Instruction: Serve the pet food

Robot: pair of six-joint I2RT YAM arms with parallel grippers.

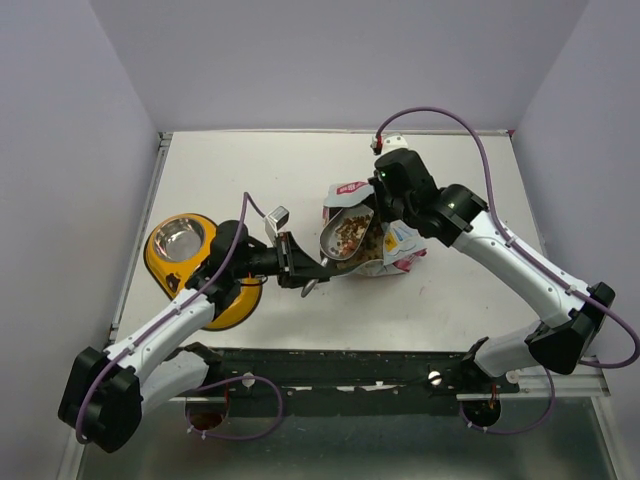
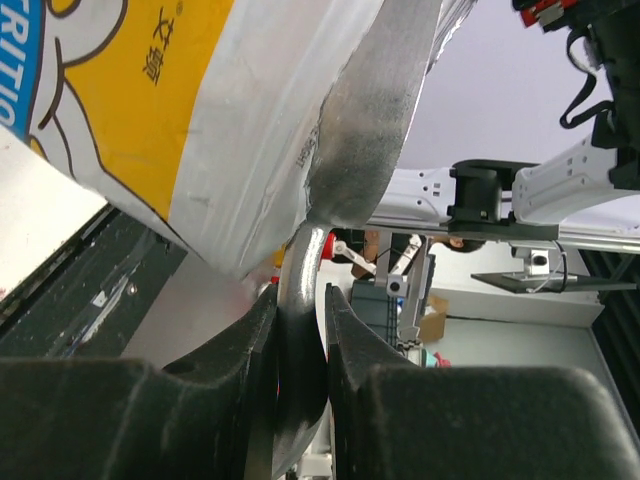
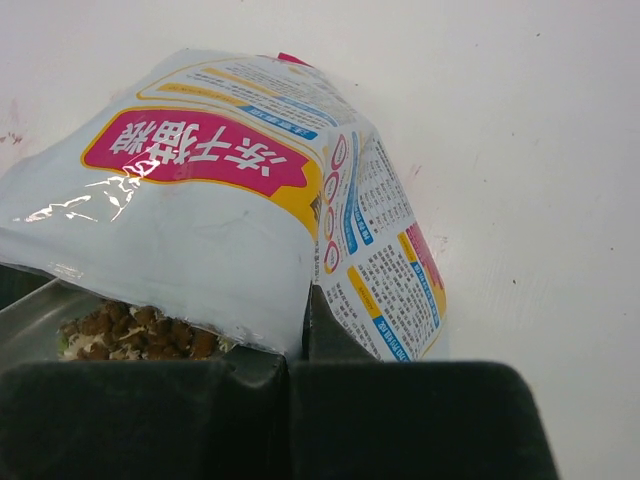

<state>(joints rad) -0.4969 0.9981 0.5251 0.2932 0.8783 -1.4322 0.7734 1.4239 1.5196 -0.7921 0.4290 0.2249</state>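
Pet food (image 1: 352, 235) fills the bowl of a metal scoop (image 1: 326, 243) lying in the open mouth of the printed bag (image 3: 200, 230) at the middle of the desk (image 1: 250, 170). The left fingers (image 2: 230, 370) pinch the scoop's handle. The right fingers (image 3: 150, 420), pressed together, clamp the bag's edge. A yellow feeder (image 1: 157, 267) sits at left.

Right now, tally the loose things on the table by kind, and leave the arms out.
Pet food bag: 1
Metal scoop: 1
Yellow feeder: 1
Total: 3
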